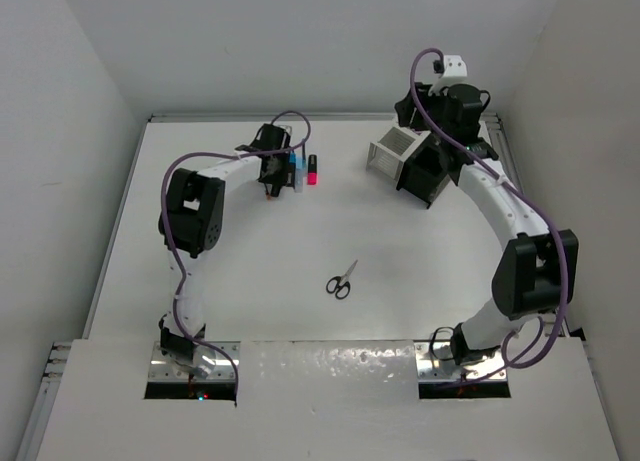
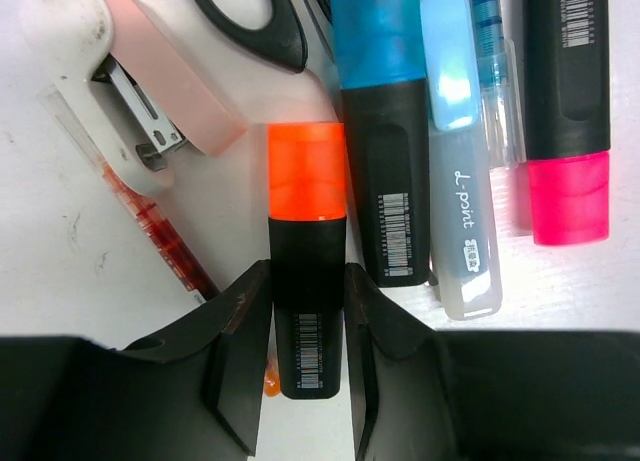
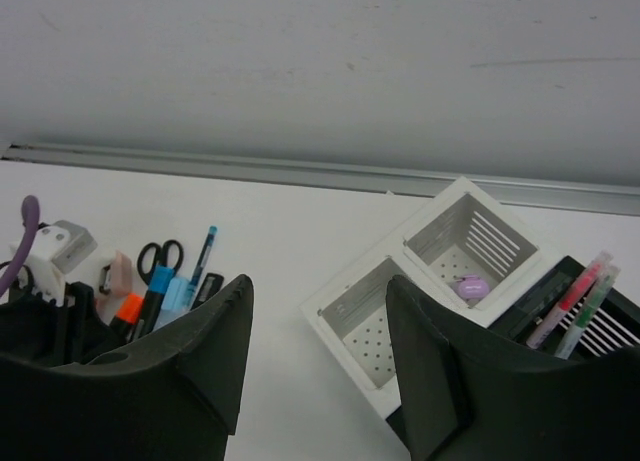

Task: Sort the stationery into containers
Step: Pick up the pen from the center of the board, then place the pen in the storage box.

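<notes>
My left gripper [image 2: 305, 281] is shut on the black body of an orange highlighter [image 2: 306, 181] that lies on the table, in the stationery row [image 1: 300, 171]. Beside it lie a blue highlighter [image 2: 380, 131], a pale blue correction pen [image 2: 460, 181], a blue pen [image 2: 497, 71], a pink highlighter [image 2: 568, 131], a red pen [image 2: 150, 221] and black scissors handles [image 2: 245, 21]. My right gripper [image 3: 318, 286] is open and empty above the white box [image 3: 345, 306], which holds a lilac piece [image 3: 472, 286]. The black box [image 3: 625, 316] holds pink and green pens [image 3: 575, 301].
A second pair of black scissors [image 1: 341, 280] lies alone mid-table. A pink and white stapler [image 2: 130, 71] lies left of the orange highlighter. The boxes [image 1: 392, 153] stand at the back right, near the rear wall rail [image 3: 250, 166].
</notes>
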